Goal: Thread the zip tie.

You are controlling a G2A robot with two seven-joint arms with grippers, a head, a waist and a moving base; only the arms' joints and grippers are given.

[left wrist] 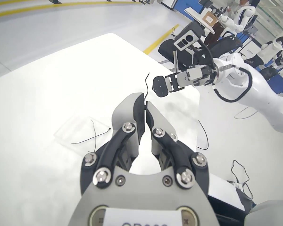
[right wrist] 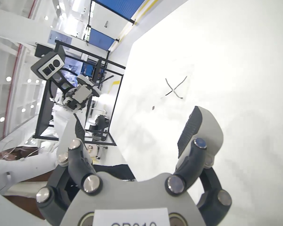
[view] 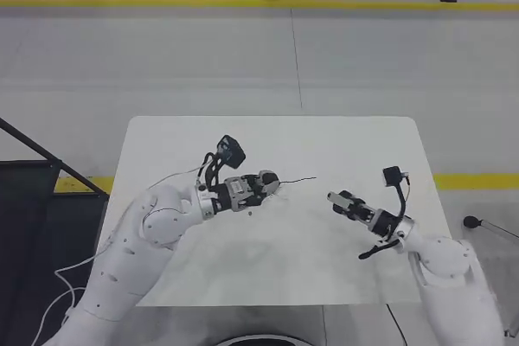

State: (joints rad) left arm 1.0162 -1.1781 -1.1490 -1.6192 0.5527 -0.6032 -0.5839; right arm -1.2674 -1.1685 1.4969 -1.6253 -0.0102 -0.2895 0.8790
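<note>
Black plastic zip tie [left wrist: 146,83] stands pinched between the closed fingers of the left gripper [left wrist: 145,104], raised above the white table [view: 329,259]. Its thin tail curves towards the right gripper [left wrist: 161,86], which hovers just beside it with fingers spread wide. Two spare ties [left wrist: 94,137] lie crossed on the table. The risk: the springy tail may bend aside or slip off a pad as the right gripper closes, or twist in the pinch.

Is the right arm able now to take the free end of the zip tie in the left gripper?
Probably yes. The right gripper is open and points at the zip tie, whose free end sticks out of the left gripper; nothing lies between.
</note>
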